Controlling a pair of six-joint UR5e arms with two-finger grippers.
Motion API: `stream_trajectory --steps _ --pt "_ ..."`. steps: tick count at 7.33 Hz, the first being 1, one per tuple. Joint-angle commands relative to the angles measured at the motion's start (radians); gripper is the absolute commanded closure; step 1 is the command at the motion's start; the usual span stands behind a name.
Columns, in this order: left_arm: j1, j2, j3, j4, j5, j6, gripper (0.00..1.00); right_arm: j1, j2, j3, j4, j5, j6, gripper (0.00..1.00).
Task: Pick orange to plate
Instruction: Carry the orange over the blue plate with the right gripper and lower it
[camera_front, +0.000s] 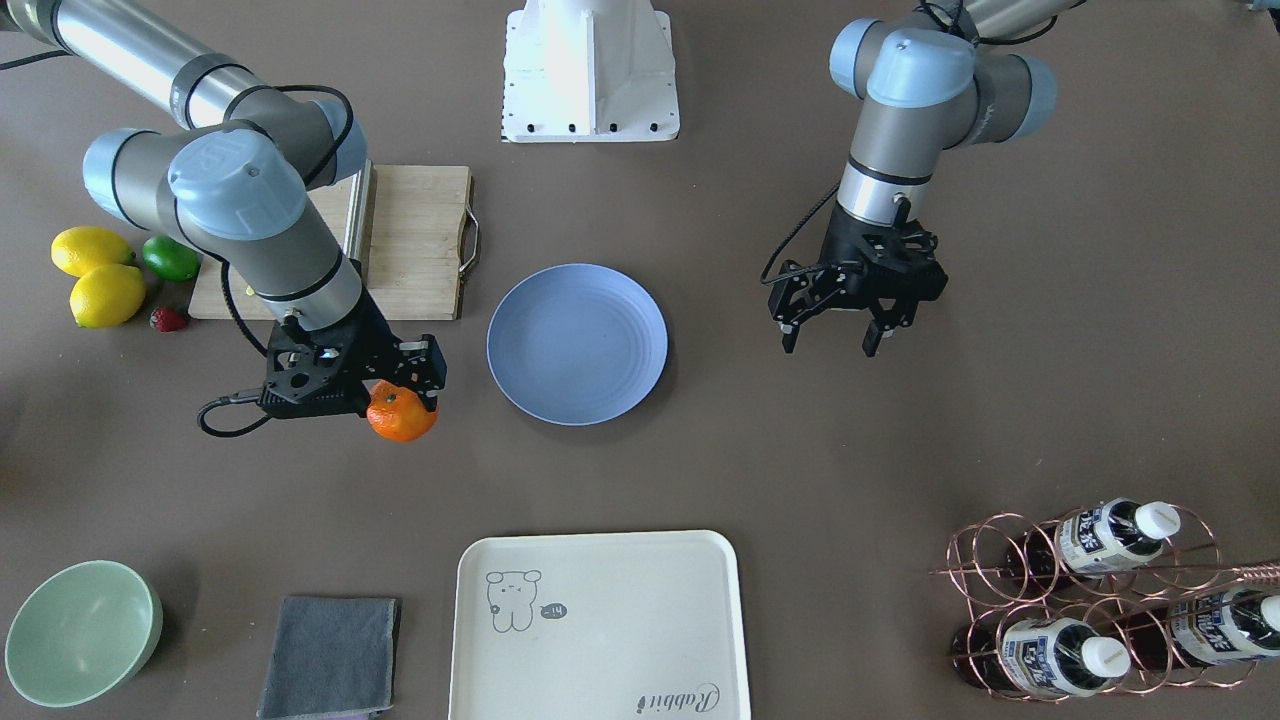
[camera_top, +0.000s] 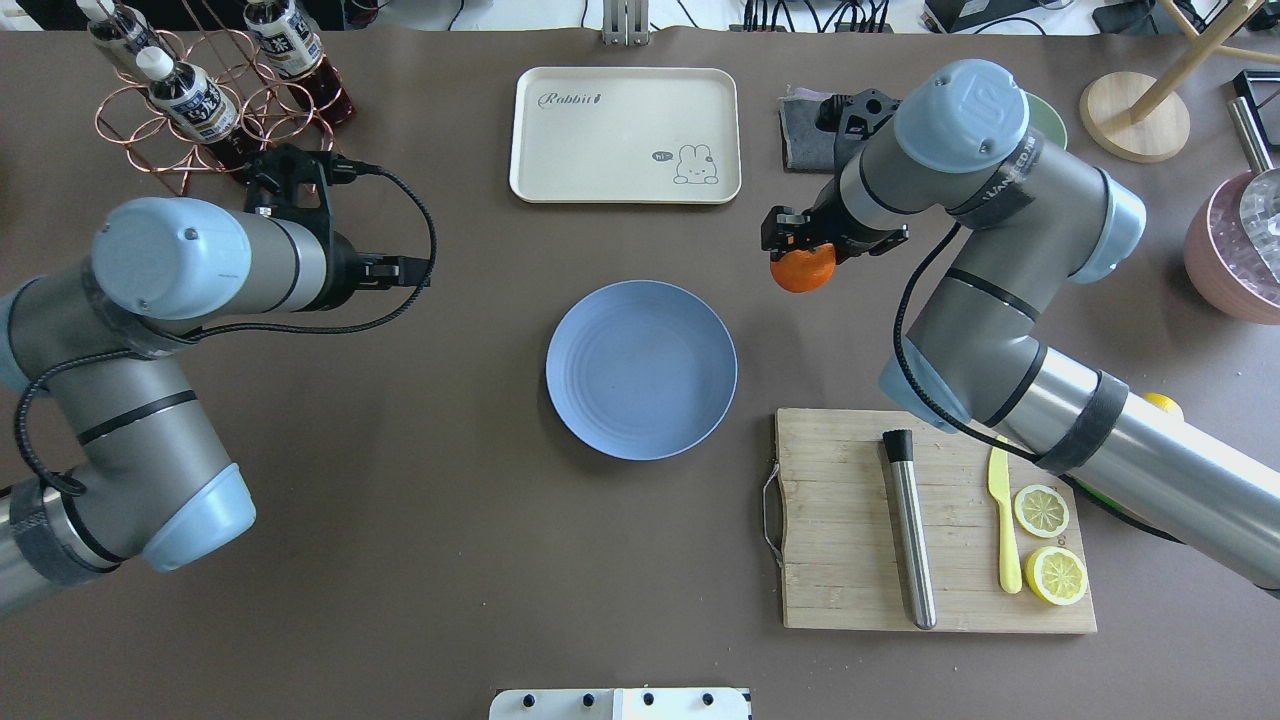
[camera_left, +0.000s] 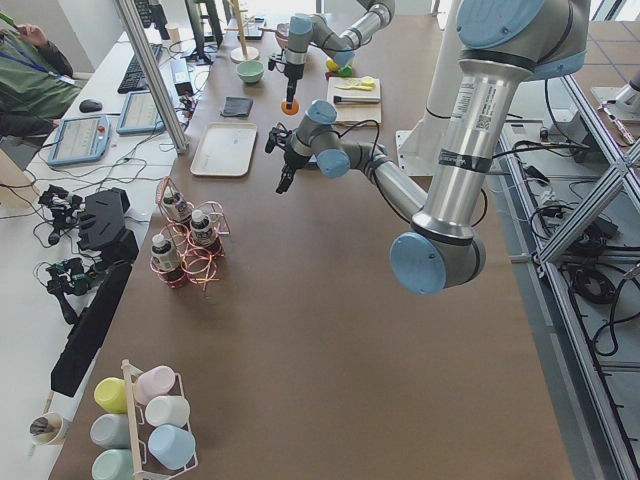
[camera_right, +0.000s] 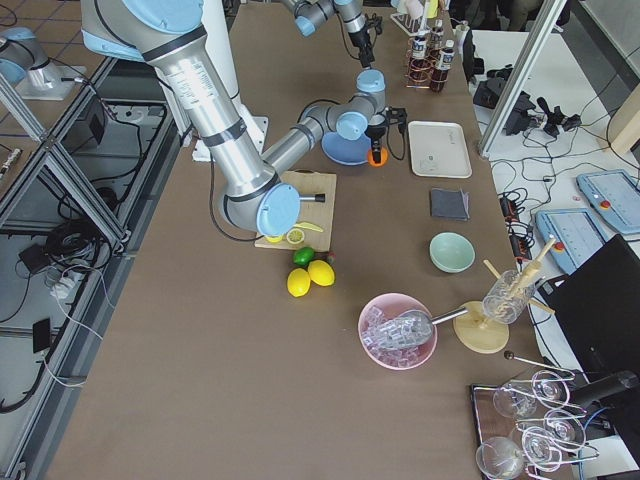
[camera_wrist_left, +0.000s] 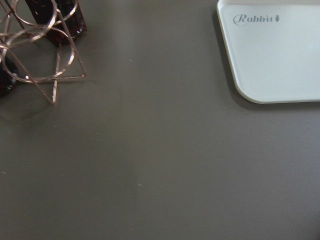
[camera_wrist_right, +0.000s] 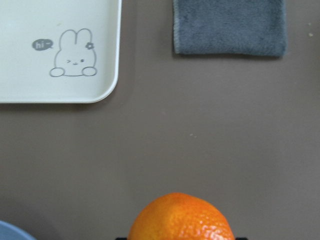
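The orange (camera_front: 402, 414) sits between the fingers of my right gripper (camera_front: 402, 392), which is shut on it, held over the brown table. In the overhead view the orange (camera_top: 802, 270) hangs just off the far right side of the periwinkle-blue plate (camera_top: 641, 369), apart from its rim. The right wrist view shows the orange's top (camera_wrist_right: 180, 218) at the bottom edge and a sliver of plate (camera_wrist_right: 9, 233) at the lower left. The plate (camera_front: 577, 343) holds nothing. On the plate's other side my left gripper (camera_front: 829, 347) stands open and holds nothing.
A cream tray (camera_top: 625, 134) and a grey cloth (camera_top: 805, 125) lie beyond the plate. A cutting board (camera_top: 930, 520) carries lemon slices, a yellow knife and a metal rod. Two lemons (camera_front: 95, 275), a lime, a strawberry, a mint bowl (camera_front: 80, 632) and a bottle rack (camera_front: 1100, 600) sit around.
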Motion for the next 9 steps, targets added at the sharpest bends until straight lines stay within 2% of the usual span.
stream_trajectory --steps 1,2,3,5,9 --pt "-0.059 0.092 -0.019 -0.016 -0.002 0.063 0.02 -0.12 0.097 0.003 -0.085 -0.105 0.084 1.0" --pt "-0.077 0.165 -0.025 -0.018 -0.02 0.063 0.02 -0.164 0.102 -0.003 -0.086 -0.136 0.085 1.0" --pt "-0.113 0.193 -0.007 -0.009 -0.101 0.063 0.02 -0.192 0.099 -0.013 -0.084 -0.156 0.083 1.0" --pt "-0.201 0.199 0.015 -0.01 -0.216 0.069 0.02 -0.231 0.099 -0.028 -0.078 -0.191 0.082 1.0" --pt "-0.249 0.234 0.023 -0.013 -0.251 0.14 0.02 -0.24 0.103 -0.077 -0.073 -0.205 0.069 1.0"
